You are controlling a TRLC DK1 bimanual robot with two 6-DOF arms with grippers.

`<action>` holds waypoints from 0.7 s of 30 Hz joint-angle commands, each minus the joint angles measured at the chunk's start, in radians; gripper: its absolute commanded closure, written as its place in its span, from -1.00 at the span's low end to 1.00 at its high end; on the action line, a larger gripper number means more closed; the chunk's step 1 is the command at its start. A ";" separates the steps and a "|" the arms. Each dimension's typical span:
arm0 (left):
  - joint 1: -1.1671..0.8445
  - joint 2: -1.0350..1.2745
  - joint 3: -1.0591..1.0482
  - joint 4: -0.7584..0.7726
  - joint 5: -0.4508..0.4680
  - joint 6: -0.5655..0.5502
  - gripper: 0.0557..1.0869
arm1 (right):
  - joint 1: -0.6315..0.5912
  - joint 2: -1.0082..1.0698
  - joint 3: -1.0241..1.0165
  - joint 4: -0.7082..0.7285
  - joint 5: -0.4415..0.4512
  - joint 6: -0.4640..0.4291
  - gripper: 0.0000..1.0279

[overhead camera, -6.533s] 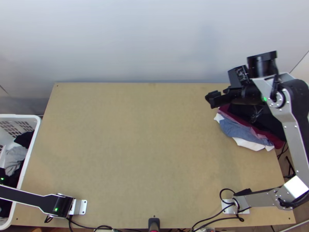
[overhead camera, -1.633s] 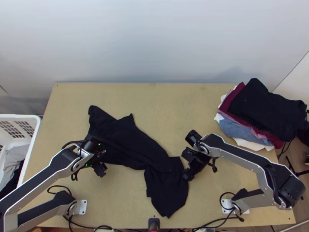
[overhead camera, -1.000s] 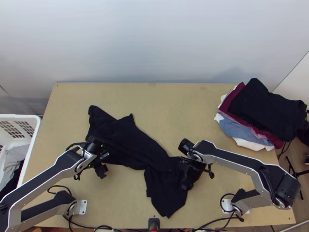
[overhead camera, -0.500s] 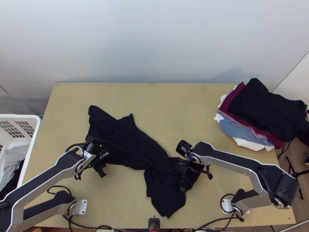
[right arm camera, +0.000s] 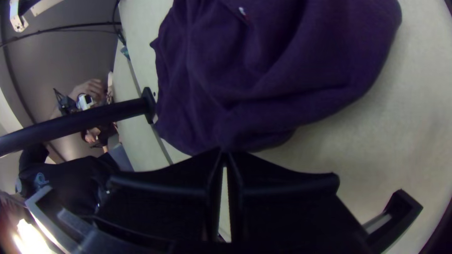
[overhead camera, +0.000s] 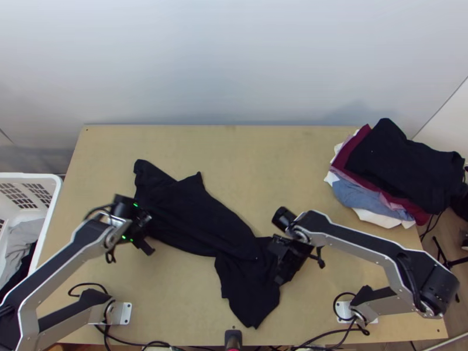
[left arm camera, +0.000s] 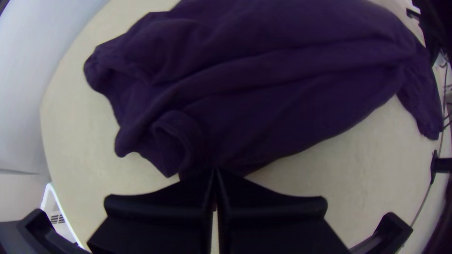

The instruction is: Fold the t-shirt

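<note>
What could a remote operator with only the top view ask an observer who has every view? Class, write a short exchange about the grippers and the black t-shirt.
Operator: From above, the right gripper hides its own fingertips over the black t-shirt. Are they apart?
Observer: No. In the right wrist view they come together at the shirt's edge.
Operator: The left gripper also blocks my sight. How does the cloth lie by its tips?
Observer: In the left wrist view it isn't flat there: a small curled fold stands up right beside them.
</note>
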 commanded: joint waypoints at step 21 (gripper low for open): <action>0.553 -0.191 0.572 -0.497 0.375 -0.126 0.92 | -0.380 -0.306 0.475 -0.293 -0.117 0.004 0.94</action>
